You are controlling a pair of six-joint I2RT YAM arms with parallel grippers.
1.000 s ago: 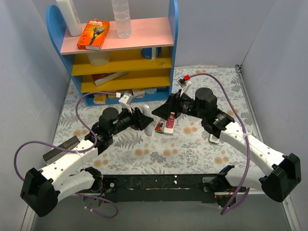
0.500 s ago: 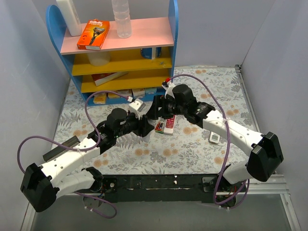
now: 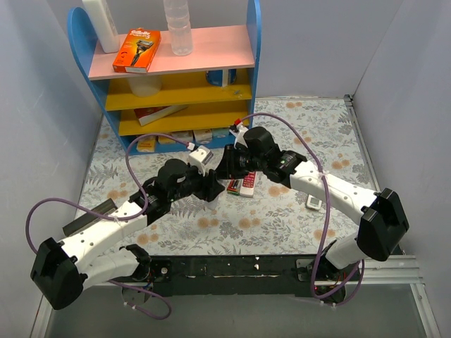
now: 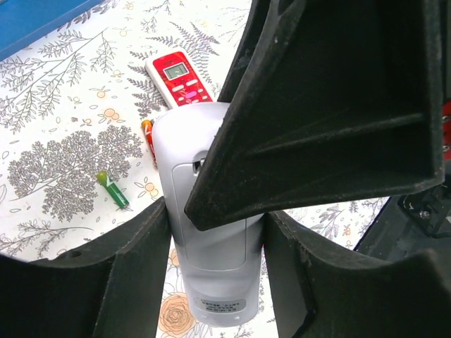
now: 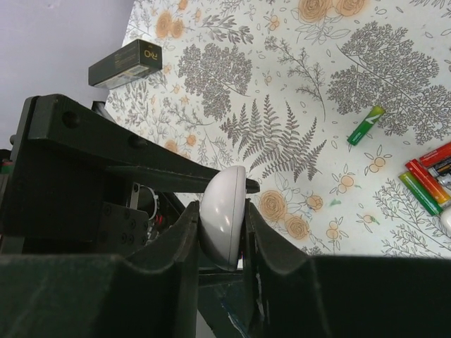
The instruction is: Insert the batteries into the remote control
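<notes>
The white remote control [image 4: 211,274] is held above the table, its plain back with the battery cover facing the left wrist camera. My left gripper [image 4: 213,211] is opening around its lower body. My right gripper [image 5: 220,211] is shut on the remote's rounded end [image 5: 224,211], and one of its fingers [image 4: 317,105] crosses the cover. In the top view the two grippers, left [image 3: 210,184] and right [image 3: 227,171], meet over the mat and hide most of the remote. Loose batteries lie on the mat: one green [image 5: 366,125], and a red and green group [image 5: 426,179].
A red-and-white remote [image 3: 246,184] lies beside the batteries [image 3: 232,185]. A small white item [image 3: 313,204] is on the mat at the right. A dark box [image 3: 88,218] lies at the left. The blue shelf unit [image 3: 176,77] stands at the back.
My right arm swung left to the remote and its jaws closed on the rounded end. The left arm lowered the remote slightly, and its jaws began to open.
</notes>
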